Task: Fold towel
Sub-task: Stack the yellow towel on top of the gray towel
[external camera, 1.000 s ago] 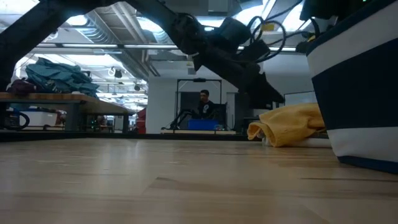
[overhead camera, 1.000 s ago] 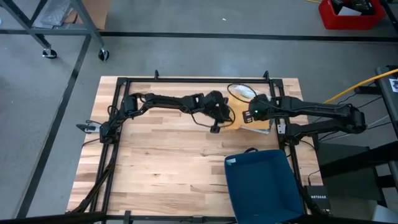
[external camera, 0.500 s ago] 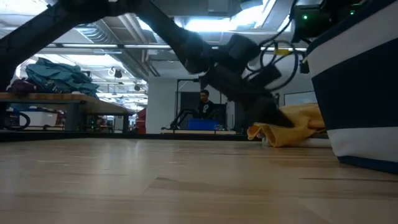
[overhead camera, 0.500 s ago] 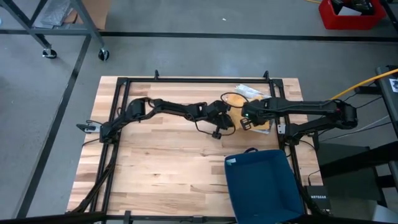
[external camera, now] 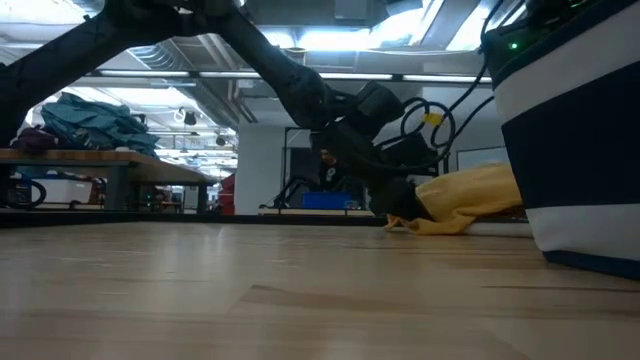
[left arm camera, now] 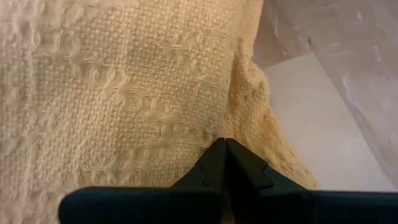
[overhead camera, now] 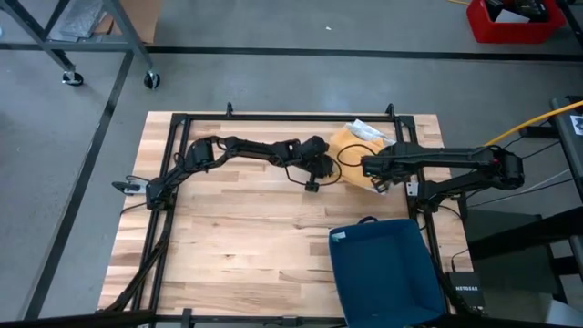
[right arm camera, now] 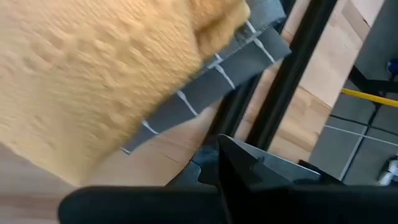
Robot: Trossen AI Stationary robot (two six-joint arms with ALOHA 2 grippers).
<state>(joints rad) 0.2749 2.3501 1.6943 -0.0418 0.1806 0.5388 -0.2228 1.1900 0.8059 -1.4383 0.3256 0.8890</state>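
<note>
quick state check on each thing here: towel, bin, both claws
towel: crumpled at the table's far right edge, not folded
bin: on the table's near right corner, contents cannot be told
left claw: shut, tips at the towel
right claw: shut, beside the towel's edge

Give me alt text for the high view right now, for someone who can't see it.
From above, two dark arms meet at a yellow towel bunched at the far right of a wooden table: the left end effector at its left edge, the right end effector at its near edge, both shut. A dark blue bin sits at the near right corner.
</note>
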